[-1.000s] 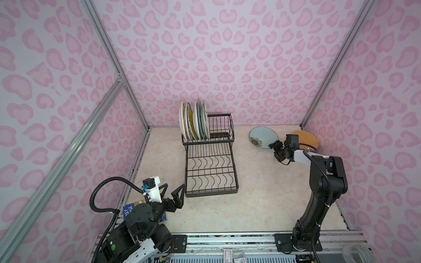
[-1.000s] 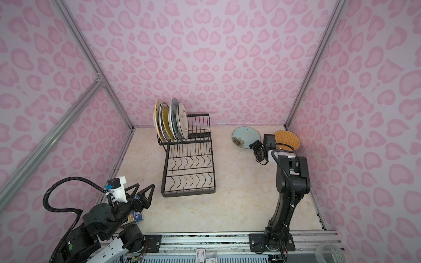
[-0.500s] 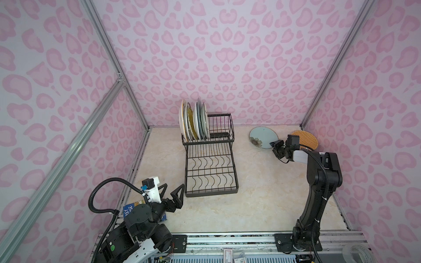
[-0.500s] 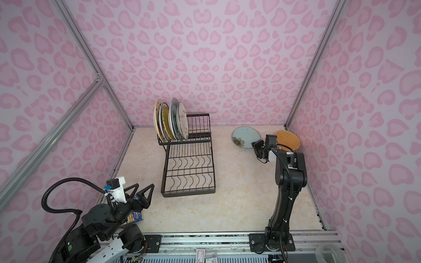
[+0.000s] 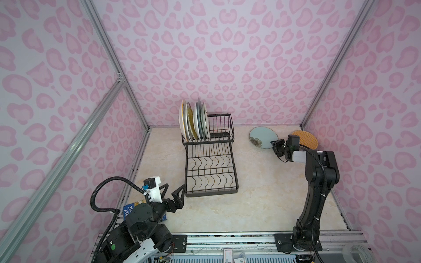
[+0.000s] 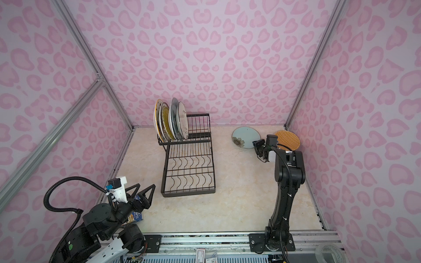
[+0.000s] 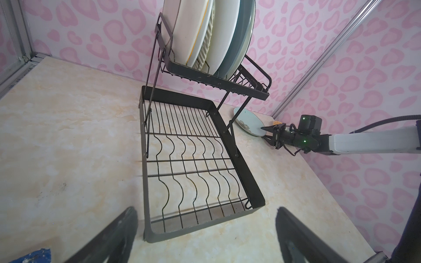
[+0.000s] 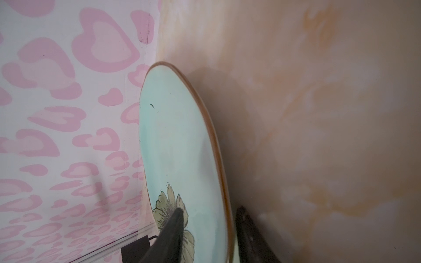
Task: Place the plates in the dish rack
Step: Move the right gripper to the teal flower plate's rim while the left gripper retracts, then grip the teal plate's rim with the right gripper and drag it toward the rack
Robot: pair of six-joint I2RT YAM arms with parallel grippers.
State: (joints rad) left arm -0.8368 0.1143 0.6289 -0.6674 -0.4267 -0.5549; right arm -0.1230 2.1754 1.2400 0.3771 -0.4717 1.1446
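Obs.: my right claw (image 5: 274, 144) (image 6: 256, 144) was stretched out to the far right part of the table (image 5: 262, 193), at the near edge of the pale blue flowered plate (image 5: 262, 136) (image 6: 245, 136). That plate lay close to the back wall (image 5: 227, 68), well to the right of the dish rack (image 5: 211, 195) (image 6: 189, 193). From my right wrist, one finger crossed the printed flower on the plate's face (image 8: 177, 148) and the other sat under the rim, so the jaws straddled the edge. I could not tell whether they actually pressed on it, nor whether the plate was off the table. The orange woven plate (image 5: 307, 140) (image 6: 289, 139) lay just beside the blue one, on its right, and was partly hidden behind my right wrist. Whether the two touched, I could not tell. My left claw (image 5: 175, 185) (image 6: 145, 185) was held well above the table near the front left corner with jaws spread wide and nothing between them. Its fingers pointed toward the rack's near left corner, and it was above the small blue printed box (image 5: 128, 209) (image 6: 136, 216). The rack stood mid-table with its raised tier toward the back wall. A row of plates (image 5: 194, 121) (image 6: 170, 120) (image 7: 205, 34) stood on edge in the left part of that tier, packed close together. From my left wrist the blue plate (image 7: 248, 124) showed beyond the rack's right wall (image 7: 239, 168), with my right claw (image 7: 264, 129) at its rim.
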